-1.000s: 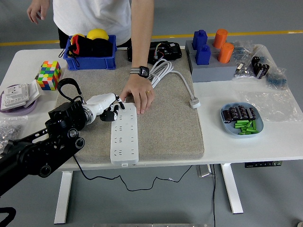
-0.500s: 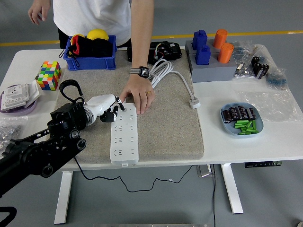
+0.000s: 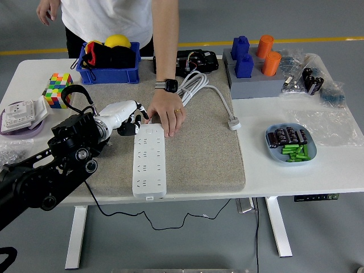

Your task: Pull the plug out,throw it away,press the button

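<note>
Hand: left hand (image 3: 126,118) beside the strip's far end, fingers curled, gripping nothing.
Strip: strip (image 3: 149,160) on the mat (image 3: 199,148), a person's hand (image 3: 166,116) pinning its far end, likely to steady it.
Plug: plug (image 3: 234,123) unplugged, right of strip.
Counter: counter (image 3: 335,165).

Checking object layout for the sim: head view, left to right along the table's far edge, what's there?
Rubik's cube → blue bin → black device → grey stand with blue and orange blocks → clear bags of small parts.
</note>
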